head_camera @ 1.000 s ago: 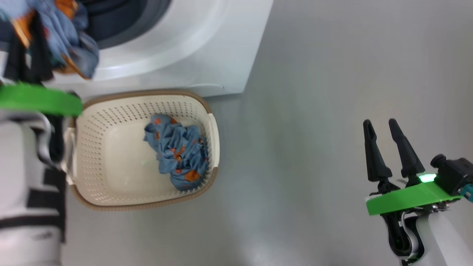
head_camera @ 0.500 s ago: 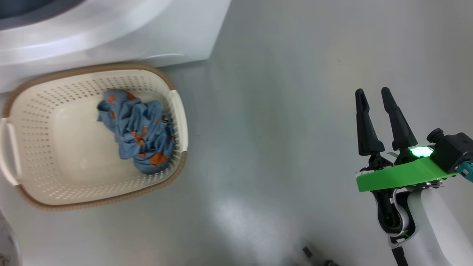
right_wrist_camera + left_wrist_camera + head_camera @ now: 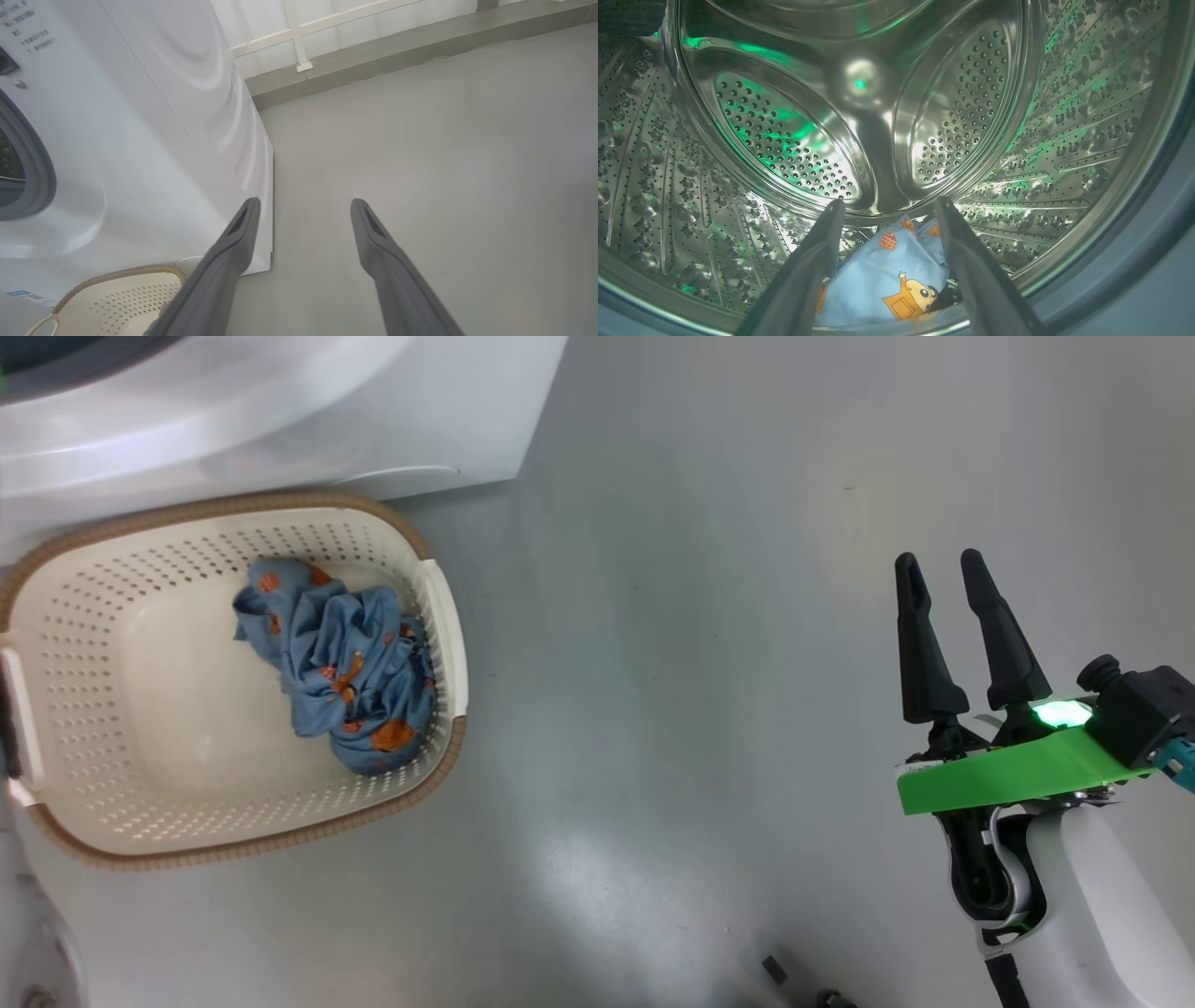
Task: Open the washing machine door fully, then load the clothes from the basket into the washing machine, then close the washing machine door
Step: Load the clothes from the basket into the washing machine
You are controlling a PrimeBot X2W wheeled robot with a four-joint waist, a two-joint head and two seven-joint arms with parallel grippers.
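Observation:
In the left wrist view my left gripper (image 3: 889, 207) is inside the washing machine's steel drum (image 3: 784, 140), open, and a light blue garment (image 3: 887, 280) printed with orange figures lies loose on the drum floor below its fingers. The head view has the cream basket (image 3: 439, 607) on the floor against the white washing machine (image 3: 280, 429), with another blue printed garment (image 3: 341, 663) crumpled at its right side. My right gripper (image 3: 934, 569) hangs open and empty over bare floor at the right. The washing machine door is out of view.
Grey floor (image 3: 700, 663) stretches between the basket and my right arm. In the right wrist view the washer's side panel (image 3: 187, 116) stands at the left, a low kerb (image 3: 397, 51) and white railing run along the back, and the basket's corner (image 3: 121, 298) sits at the bottom left.
My left gripper has opened and let go of the blue garment, which now lies in the drum. The head camera has turned, shifting the basket leftward. The right gripper stays open.

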